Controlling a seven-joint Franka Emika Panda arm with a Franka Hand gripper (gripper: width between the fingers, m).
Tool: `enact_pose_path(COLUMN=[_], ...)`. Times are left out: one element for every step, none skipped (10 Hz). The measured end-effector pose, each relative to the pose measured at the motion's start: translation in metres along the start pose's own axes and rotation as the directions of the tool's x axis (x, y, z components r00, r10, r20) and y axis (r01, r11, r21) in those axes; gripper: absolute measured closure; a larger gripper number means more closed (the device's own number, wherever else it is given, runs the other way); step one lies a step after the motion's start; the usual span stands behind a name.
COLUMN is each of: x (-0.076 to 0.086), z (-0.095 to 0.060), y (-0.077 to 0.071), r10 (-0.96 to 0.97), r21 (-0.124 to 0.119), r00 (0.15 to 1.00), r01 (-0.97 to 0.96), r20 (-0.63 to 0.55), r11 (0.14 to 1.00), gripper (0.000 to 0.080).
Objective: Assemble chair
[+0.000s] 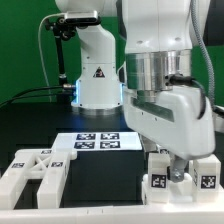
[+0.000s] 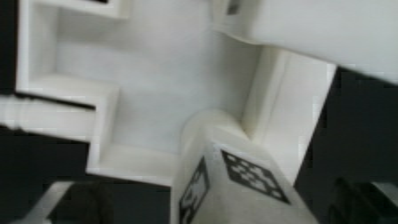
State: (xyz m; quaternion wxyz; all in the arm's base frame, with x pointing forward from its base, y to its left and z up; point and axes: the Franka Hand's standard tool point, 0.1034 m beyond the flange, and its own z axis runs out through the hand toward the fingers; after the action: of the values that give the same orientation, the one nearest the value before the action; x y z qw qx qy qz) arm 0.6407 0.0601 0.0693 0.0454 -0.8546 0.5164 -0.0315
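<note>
Chair parts of white plastic stand at the front on the exterior view's right: a block with a tag [image 1: 157, 183] and a second tagged block [image 1: 207, 177], close together. My gripper [image 1: 179, 163] comes down right over them, one fingertip showing between the blocks. Another white chair part, a frame with crossed bars [image 1: 35, 176], lies at the front on the exterior view's left. In the wrist view a tagged white leg [image 2: 240, 175] fills the near field over a flat white slab [image 2: 151, 90]. No finger shows plainly there, but the jaws are open and hold nothing.
The marker board [image 1: 99, 142] lies on the black table between the two groups of parts. The arm's white base [image 1: 97, 70] stands behind it, with a cable looping at the back on the exterior view's left.
</note>
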Motion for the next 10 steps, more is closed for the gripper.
enact_pose_path(x=[0.0, -0.004, -0.003, -0.001, 0.0, 0.005, 0.007, 0.007, 0.007, 0.007], z=[0.001, 0.001, 0.001, 0.002, 0.001, -0.002, -0.003, -0.002, -0.002, -0.002], y=[0.002, 0.004, 0.005, 0.005, 0.005, 0.0, -0.001, -0.001, 0.0, -0.001], r10=[-0.224, -0.251, -0.334, -0.387, -0.481, -0.693, -0.73, -0.7, -0.7, -0.658], r21=[0.001, 0.006, 0.004, 0.003, -0.006, -0.033, -0.03, -0.03, -0.03, -0.026], r00=[0.975, 0.968, 0.943, 0.922, 0.876, 0.72, 0.682, 0.713, 0.713, 0.752], r01=[0.224, 0.251, 0.334, 0.387, 0.481, 0.692, 0.73, 0.7, 0.7, 0.658], r20=[0.006, -0.007, -0.008, -0.009, -0.015, -0.03, -0.035, -0.035, -0.035, -0.036], r11=[0.975, 0.968, 0.943, 0.922, 0.877, 0.721, 0.683, 0.714, 0.714, 0.753], gripper=[0.0153, 0.0153, 0.015, 0.015, 0.015, 0.015, 0.015, 0.0171, 0.0315, 0.0315])
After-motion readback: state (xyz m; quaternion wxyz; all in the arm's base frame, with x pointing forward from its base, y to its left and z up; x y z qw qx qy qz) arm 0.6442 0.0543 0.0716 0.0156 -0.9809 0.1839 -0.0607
